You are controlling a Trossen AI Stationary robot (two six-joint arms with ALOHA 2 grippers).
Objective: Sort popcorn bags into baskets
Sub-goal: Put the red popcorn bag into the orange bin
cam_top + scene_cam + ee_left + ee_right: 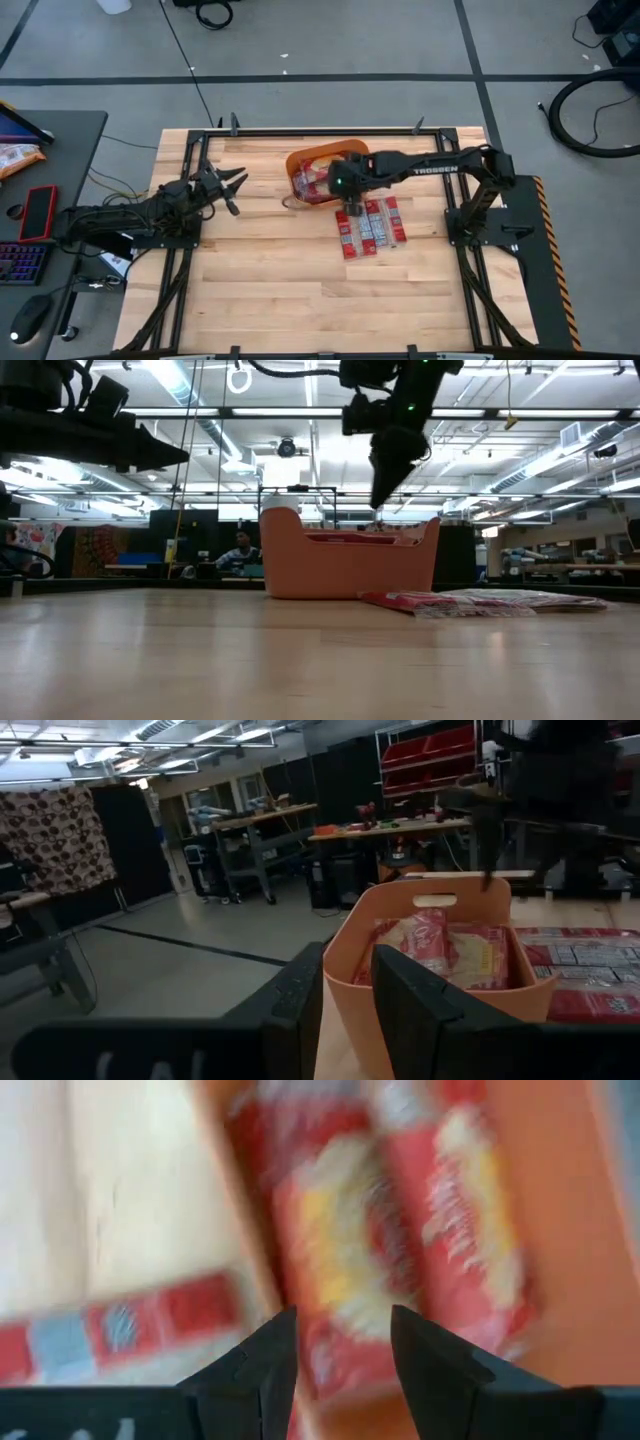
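Observation:
The orange basket (312,160) stands at the table's far middle and holds a few red popcorn bags (309,184); they also show in the left wrist view (450,948). More red popcorn bags (372,225) lie flat side by side on the table, just near-right of the basket (350,565). My right gripper (351,207) hangs open and empty, pointing down above the basket's near-right rim, between the basket and the flat bags; its wrist view (340,1350) is blurred. My left gripper (234,188) is open and empty, held above the table left of the basket.
A small ring-shaped thing (290,203) lies at the basket's near-left corner. A black frame rail (300,130) runs along the table's edges. A side desk (60,130) on the left holds an orange-and-white snack bag (15,157). Bare wood (280,290) lies toward the near edge.

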